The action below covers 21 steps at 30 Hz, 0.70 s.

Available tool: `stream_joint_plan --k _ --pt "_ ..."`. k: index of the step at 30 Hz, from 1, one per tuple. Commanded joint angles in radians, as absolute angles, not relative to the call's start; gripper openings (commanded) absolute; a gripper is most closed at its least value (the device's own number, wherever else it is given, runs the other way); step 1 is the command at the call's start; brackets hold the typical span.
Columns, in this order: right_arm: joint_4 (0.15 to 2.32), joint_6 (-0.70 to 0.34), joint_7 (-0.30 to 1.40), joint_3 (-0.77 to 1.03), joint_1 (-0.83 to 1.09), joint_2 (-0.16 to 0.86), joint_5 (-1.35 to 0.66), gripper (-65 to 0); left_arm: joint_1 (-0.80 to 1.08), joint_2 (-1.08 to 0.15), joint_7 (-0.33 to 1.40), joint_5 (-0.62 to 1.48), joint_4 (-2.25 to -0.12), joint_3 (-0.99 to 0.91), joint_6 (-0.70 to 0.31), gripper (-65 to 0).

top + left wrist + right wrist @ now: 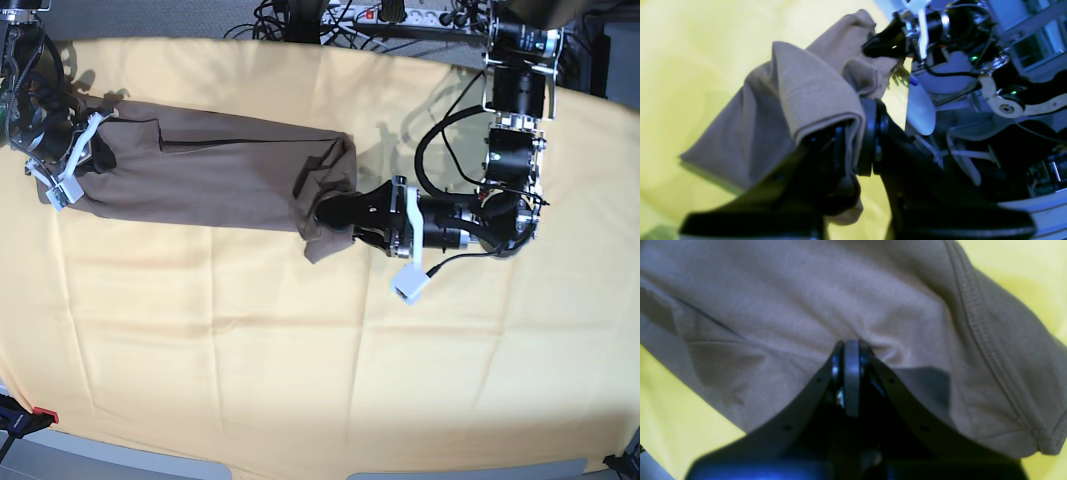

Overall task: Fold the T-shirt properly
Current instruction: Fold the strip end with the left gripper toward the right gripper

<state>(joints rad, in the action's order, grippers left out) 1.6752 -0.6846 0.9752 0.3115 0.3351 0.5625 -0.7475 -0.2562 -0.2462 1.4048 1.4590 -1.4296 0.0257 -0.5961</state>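
On the yellow cloth [300, 340], toward 11 o'clock, our shirt [200, 180] is lying in a long strip. We are pinching one end with each gripper so we can stretch it flat for a fold. Our left gripper [853, 146] is squeezing a bunched end at 3 o'clock. Our right gripper [846, 350] is shut tight on the end at 9 o'clock. Its long side is running from 9 to 3.

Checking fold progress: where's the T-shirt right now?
In the base view, the T-shirt lies stretched across the upper left of the yellow cloth, between the left hand and right hand.
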Motion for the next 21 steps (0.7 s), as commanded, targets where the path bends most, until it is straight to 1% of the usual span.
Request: stream_joint_plan --k 1,10,13,16,21 --pt "1.68 -0.677 0.983 0.317 0.333 0.579 -0.731 -65.0 -0.271 -0.25 1.396 1.484 -1.443 0.027 -0.602 -65.0" --pt "1.68 -0.677 0.983 0.317 0.333 0.579 -0.731 -65.0 -0.257 -0.237 1.396 1.484 -1.443 0.026 -0.602 -65.0" --pt "1.68 -0.678 0.983 0.317 0.333 0.579 -0.732 -65.0 -0.254 -0.208 1.396 1.484 -1.443 0.026 -0.604 -65.0" --pt "1.68 -0.678 0.983 0.317 0.333 0.579 -0.732 -65.0 -0.242 -0.169 1.396 1.484 -1.442 0.026 -0.635 -65.0" --pt "1.68 -0.678 0.987 0.317 0.333 0.579 -0.731 -65.0 -0.205 -0.108 1.396 1.484 -1.442 0.026 -0.648 -65.0"
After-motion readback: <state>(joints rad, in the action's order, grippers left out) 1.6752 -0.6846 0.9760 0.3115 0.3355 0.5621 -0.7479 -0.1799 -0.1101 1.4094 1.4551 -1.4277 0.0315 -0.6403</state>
